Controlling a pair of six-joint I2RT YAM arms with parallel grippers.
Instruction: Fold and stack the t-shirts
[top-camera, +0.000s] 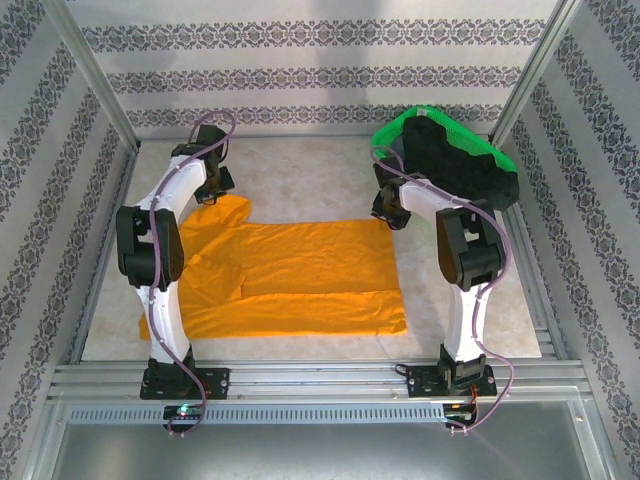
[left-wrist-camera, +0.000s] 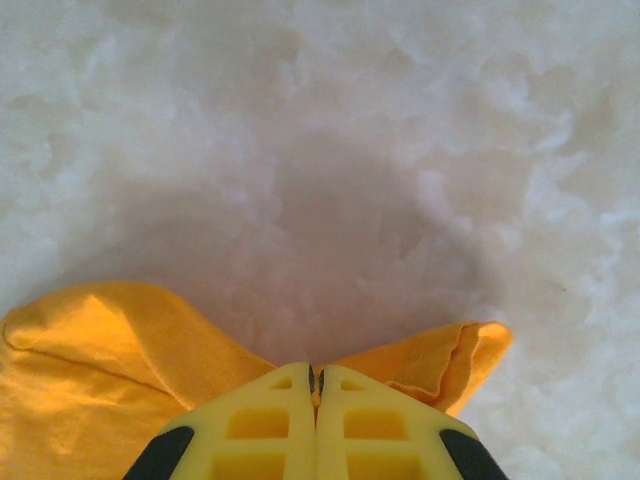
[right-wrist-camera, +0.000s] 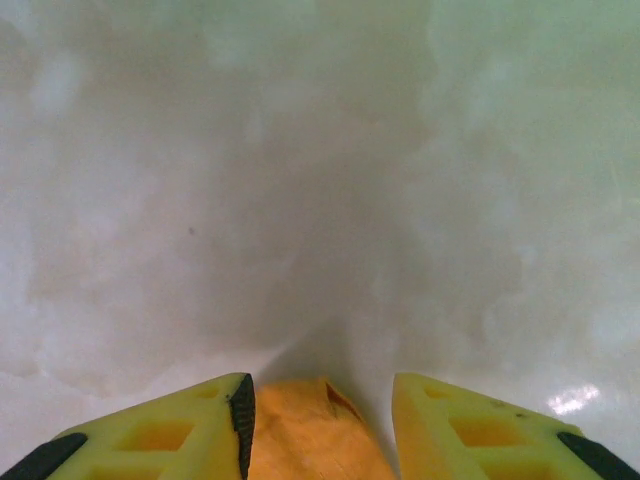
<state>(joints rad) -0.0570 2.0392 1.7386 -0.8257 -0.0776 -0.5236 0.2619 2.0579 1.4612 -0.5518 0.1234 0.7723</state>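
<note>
My left gripper (left-wrist-camera: 316, 372) is pressed together, pinching a raised fold of the orange t-shirt (left-wrist-camera: 90, 360) at the bottom of its wrist view. My right gripper (right-wrist-camera: 320, 385) stands spread, a shirt corner between its fingers. The overhead adds the wider layout: the orange t-shirt lies flat mid-frame, and the black t-shirt (top-camera: 455, 165) sits in the green basket (top-camera: 400, 128), upper right.

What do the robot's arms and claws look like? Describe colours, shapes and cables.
Left arm and right arm: rounded white links joined by bulky black joint housings, on black bases, each trailed by a looping purplish-grey cable. Left claw and right claw: yellow plastic fingers with rectangular cut-outs and black corners.
</note>
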